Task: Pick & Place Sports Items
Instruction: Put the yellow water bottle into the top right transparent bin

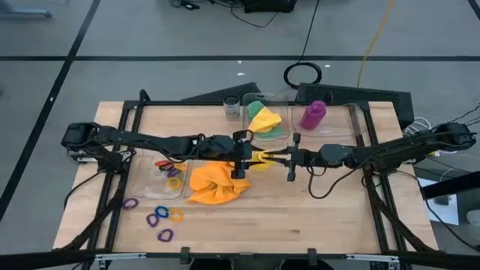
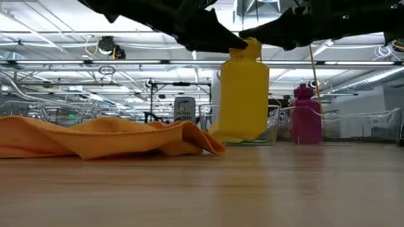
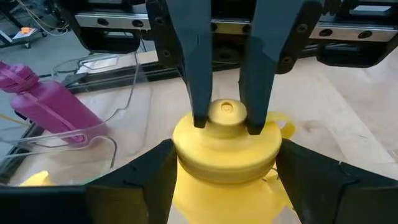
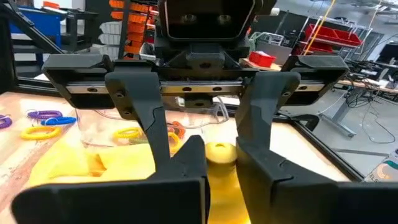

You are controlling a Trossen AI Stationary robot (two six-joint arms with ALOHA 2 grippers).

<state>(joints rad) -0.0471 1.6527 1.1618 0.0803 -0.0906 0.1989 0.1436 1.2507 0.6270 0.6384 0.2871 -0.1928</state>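
A yellow bottle [image 1: 261, 160] [image 2: 243, 94] stands upright at the table's middle, between my two grippers. My left gripper [image 1: 251, 156] reaches in from the left and is shut on the bottle's wide top [image 3: 227, 149]. My right gripper [image 1: 274, 157] [image 4: 221, 162] reaches in from the right and is shut on the small cap [image 3: 227, 111]. An orange cloth [image 1: 214, 184] lies crumpled on the table under the left gripper. A purple bottle [image 1: 313, 114] stands in a clear box at the far right. Purple, blue and yellow rings [image 1: 154, 217] lie near the front left. My left gripper holds the yellow bottle by its wide shoulder [image 3: 180, 146], one finger on each side. It comes from the table's left, slanting a little down. The bottle stays upright; in the low view its base [image 2: 243, 135] seems clear of the table. My right gripper pinches the small round cap [image 3: 227, 111] on top of the bottle between its two fingertips [image 3: 199, 115]. The fingers come in level from the table's right side.
A clear box [image 1: 279, 133] at the far middle holds green and yellow cloths [image 1: 264, 120]. A small glass jar [image 1: 231, 107] stands beside it. Another clear box [image 1: 171, 189] at the left holds rings. Bare wood lies along the near edge and at the right.
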